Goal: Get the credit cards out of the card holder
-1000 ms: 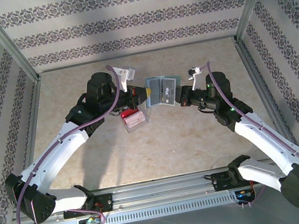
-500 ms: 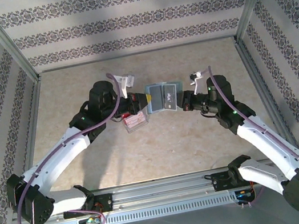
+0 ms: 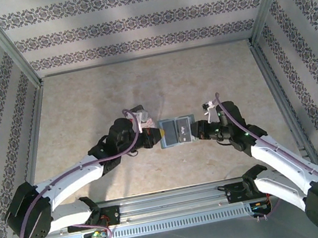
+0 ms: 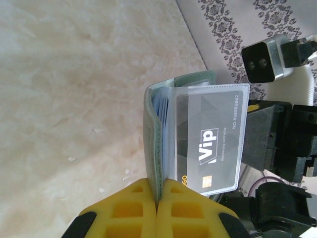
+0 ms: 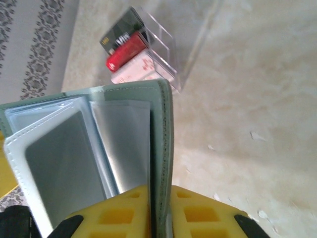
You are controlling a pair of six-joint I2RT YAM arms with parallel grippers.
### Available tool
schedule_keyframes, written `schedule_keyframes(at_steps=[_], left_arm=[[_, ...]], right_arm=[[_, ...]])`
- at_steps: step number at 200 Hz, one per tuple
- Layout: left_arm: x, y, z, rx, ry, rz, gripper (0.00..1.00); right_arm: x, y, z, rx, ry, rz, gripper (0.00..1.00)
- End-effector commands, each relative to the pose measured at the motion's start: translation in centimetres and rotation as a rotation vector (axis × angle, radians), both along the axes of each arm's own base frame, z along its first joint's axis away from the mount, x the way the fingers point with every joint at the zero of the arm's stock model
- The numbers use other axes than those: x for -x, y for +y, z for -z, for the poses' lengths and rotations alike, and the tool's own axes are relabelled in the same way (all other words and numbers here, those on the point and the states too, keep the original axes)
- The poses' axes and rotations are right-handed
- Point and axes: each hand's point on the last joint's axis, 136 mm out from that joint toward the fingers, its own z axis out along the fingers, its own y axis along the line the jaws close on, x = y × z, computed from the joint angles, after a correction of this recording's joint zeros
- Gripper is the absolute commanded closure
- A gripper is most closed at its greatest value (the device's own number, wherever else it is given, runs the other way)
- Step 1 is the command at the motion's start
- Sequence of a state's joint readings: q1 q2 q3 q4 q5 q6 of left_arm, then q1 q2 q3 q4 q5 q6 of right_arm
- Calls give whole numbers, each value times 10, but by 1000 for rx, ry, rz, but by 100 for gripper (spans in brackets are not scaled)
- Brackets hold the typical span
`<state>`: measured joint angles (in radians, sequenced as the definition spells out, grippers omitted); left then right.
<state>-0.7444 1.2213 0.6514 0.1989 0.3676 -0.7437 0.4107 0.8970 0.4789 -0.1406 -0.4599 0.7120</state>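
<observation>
I have the card holder [image 3: 177, 132] held open between the two arms, over the near middle of the table [image 3: 159, 82]; whether any edge of it touches the surface I cannot tell. The left jaws are closed on it; in the left wrist view their yellow fingers [image 4: 126, 210] meet on the lower end of one pale teal panel [image 4: 151, 134], with the soft edge pinched between them. The right jaws grip the opposite panel; in the right wrist view their fingers [image 5: 119, 210] sit on either side of the teal cover [image 5: 163, 129], tight against it as far as I can make out. From above, the left jaws reach the card holder from its left side and the right jaws from its right, facing each other across it.

The credit cards are not out yet; a grey card [image 4: 210, 134] marked "Vip" sits inside a clear sleeve [image 4: 242, 99] of the card holder, facing the left wrist camera; more sleeves fan out between it and the teal panel. The black body of the right arm [image 4: 280, 144] stands just behind that sleeve.

In the right wrist view a clear plastic tray [image 5: 171, 47] stands on the table beyond the card holder, apart from it; it holds a black piece [image 5: 121, 30], a red piece [image 5: 126, 52] and a pale pink piece [image 5: 136, 69], side by side.
</observation>
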Motion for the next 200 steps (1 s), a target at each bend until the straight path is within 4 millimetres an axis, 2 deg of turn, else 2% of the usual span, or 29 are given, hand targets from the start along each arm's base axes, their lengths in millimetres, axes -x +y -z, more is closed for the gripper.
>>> schedule_keyframes(at_steps=[1,53,102,142,168,200], left_arm=[[-7,4,-6,40,-52,-71,100],[0,4,39,2,30,-68,100],[1,1,65,-40,83,-53,100],[-2,9,87,-87,151,-88,100],[-3,22,104,-123,214,-124,100],[-2,26,116,-165,258,-127,100]], right_arm=[[-5,-14,17,46,3,84,85],[0,-17,46,90,52,94,86],[1,-14,70,134,109,85,87],[-1,-16,90,196,174,99,87],[-2,-21,98,235,202,117,79],[-4,-33,98,282,207,152,72]])
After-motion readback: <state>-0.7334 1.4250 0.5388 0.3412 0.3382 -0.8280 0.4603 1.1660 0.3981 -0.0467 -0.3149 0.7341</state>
